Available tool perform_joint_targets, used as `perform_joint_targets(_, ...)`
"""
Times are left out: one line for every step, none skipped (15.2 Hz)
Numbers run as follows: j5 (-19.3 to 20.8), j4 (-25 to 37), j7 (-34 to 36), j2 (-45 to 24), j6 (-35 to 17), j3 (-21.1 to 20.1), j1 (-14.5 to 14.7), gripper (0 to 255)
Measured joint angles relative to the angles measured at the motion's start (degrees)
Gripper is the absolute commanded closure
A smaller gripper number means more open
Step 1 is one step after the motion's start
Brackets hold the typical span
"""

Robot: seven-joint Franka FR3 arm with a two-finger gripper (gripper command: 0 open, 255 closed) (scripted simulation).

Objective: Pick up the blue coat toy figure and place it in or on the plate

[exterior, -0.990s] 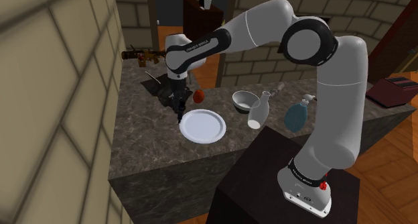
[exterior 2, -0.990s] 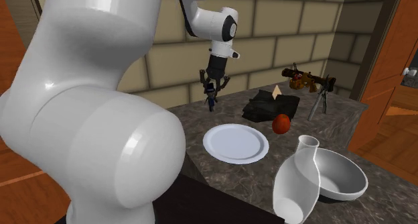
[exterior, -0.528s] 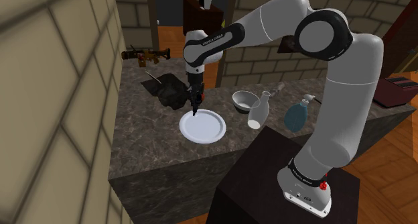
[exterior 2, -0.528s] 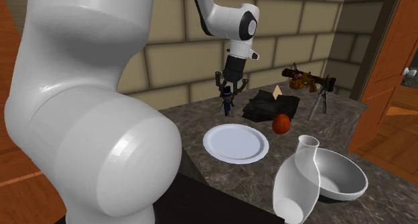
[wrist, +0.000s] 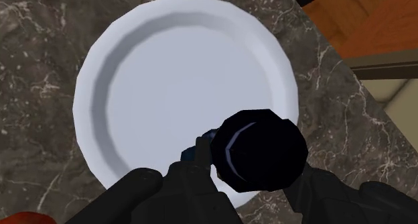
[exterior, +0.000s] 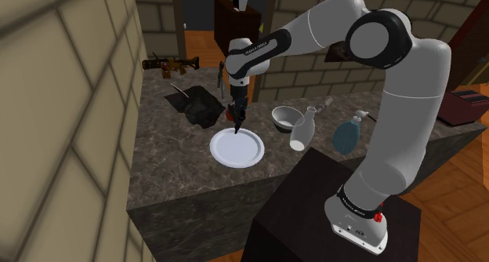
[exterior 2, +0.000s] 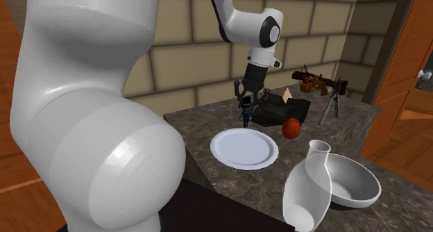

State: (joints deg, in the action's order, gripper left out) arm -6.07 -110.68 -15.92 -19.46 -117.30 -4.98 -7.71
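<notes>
figure in the tool, folks: the all-black two-finger tool [exterior 2: 248,97] is clenched on the small toy figure in a blue coat and dark round hat [exterior 2: 245,114]. it hangs upright, long axis straight up and down, clear of the dark marbled stone tabletop [exterior: 168,170]. in the second exterior view the pair sits just above the middle of the frame, with the round white plate [exterior 2: 244,148] right below it.

now the relation that matters. looking down along the tool in the wrist view, the figure [wrist: 260,149], seen hat-first, covers the plate's rim and not its middle. so it hangs over the plate's edge, with the wide flat well off to one side. the shoulder view agrees: feet over the plate's upper rim, near the frame's centre.

my read: a short slide toward the plate's middle, then straight down, then let go. a drop from here risks a tip off the rim.

containers: the plate holds nothing. the grey round bowl [exterior 2: 350,185] at the lower right of the second exterior view looks empty too. the white narrow-necked vase [exterior 2: 305,196] just in front of it hides its inside. a red round fruit [exterior 2: 292,128] and a black crumpled heap [exterior 2: 277,112] sit beyond the plate, near but not touching it.
</notes>
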Motion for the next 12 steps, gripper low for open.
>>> perform_joint_targets(0.0,-0.1,0.0,-0.4,-0.5,0.0,0.1,255)
perform_joint_targets(0.0,-0.2,-0.1,-0.9,-1.1,0.0,0.0,255)
perform_joint_targets(0.0,-0.5,-0.2,-1.5,-1.9,0.0,0.0,255)
perform_joint_targets(0.0,-0.4,-0.2,-2.0,-2.5,0.0,0.1,255)
perform_joint_targets(0.0,-0.5,-0.3,-2.5,-3.0,0.0,0.1,255)
perform_joint_targets(0.0,-0.5,-0.3,-3.1,-3.6,0.0,0.1,255)
perform_joint_targets(0.1,-0.6,-0.3,-3.7,-4.3,0.0,0.1,255)
perform_joint_targets(0.0,-1.0,-0.4,-4.0,-5.0,0.0,0.2,255)
perform_joint_targets(0.0,-1.1,-0.4,-4.6,-5.6,0.0,0.2,255)
perform_joint_targets(0.1,-1.1,-0.5,-5.0,-6.2,0.1,0.2,255)
perform_joint_targets(0.1,-1.3,-0.7,-5.5,-6.7,0.1,0.1,255)
perform_joint_targets(0.1,-1.4,-0.7,-6.1,-7.4,0.1,0.1,255)
